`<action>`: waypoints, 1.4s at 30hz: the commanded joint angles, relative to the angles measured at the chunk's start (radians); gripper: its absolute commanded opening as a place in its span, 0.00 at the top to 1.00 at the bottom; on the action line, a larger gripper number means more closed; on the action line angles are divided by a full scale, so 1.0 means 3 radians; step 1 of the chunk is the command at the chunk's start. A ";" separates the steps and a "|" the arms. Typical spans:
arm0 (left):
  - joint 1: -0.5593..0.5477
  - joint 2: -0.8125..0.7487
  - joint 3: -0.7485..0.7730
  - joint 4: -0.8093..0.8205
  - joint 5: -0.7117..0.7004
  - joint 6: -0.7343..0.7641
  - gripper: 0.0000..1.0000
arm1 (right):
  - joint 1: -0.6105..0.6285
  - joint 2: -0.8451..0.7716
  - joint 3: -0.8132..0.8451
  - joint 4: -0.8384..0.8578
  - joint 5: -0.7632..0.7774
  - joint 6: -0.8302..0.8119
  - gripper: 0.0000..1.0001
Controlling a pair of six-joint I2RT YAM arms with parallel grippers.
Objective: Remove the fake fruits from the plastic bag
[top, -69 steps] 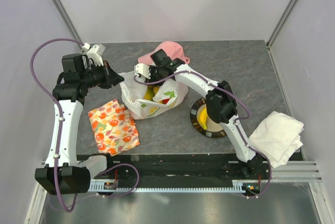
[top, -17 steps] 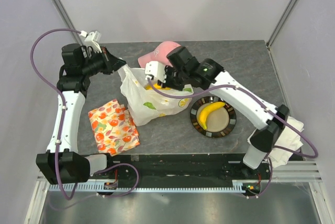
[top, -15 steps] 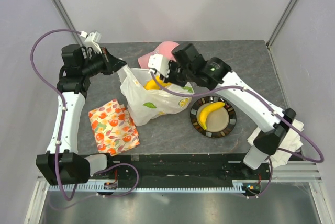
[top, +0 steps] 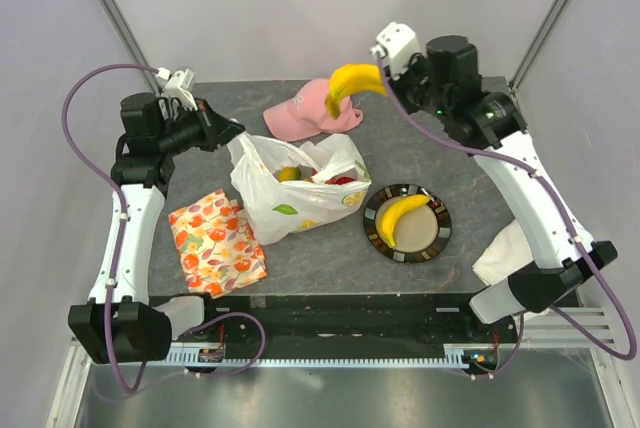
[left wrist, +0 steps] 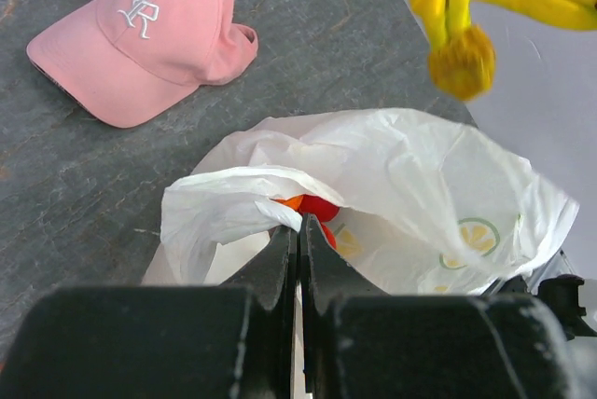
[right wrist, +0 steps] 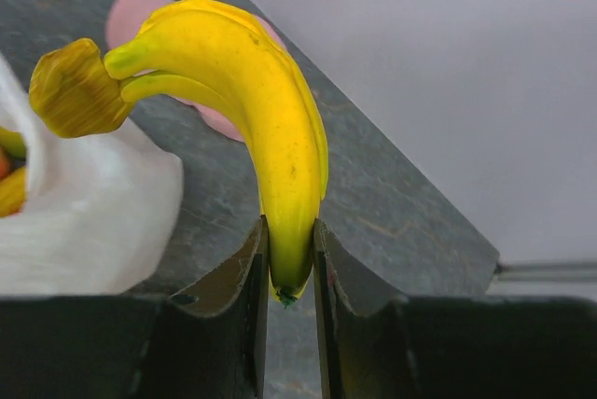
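Note:
The white plastic bag (top: pixel 300 193) lies open mid-table, with a yellow-green fruit (top: pixel 290 174) and a red fruit (top: pixel 341 180) showing in its mouth. My left gripper (top: pixel 232 135) is shut on the bag's left handle (left wrist: pixel 233 203) and holds it up; red and orange fruit (left wrist: pixel 317 208) show just beyond my fingers. My right gripper (top: pixel 385 83) is shut on the end of a yellow banana bunch (right wrist: pixel 252 101), held high above the table's back, over the pink cap; the bunch also shows from above (top: pixel 350 83). Another banana (top: pixel 400 216) lies on the dark plate (top: pixel 435 248).
A pink cap (top: pixel 305 108) lies at the back behind the bag. An orange-flowered cloth (top: pixel 215 243) lies front left. A white cloth (top: pixel 500 253) sits at the right edge, partly behind my right arm. Grey walls close in the table.
My right gripper has lifted the banana bunch out of the bag and swung it up and to the back right. The left gripper still holds the bag handle.

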 commanded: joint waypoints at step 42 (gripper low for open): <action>-0.0011 0.0153 0.0151 -0.0379 -0.0154 0.0273 0.98 | -0.1265 -0.1799 -0.4117 -0.0053 -0.1414 -0.2651 0.87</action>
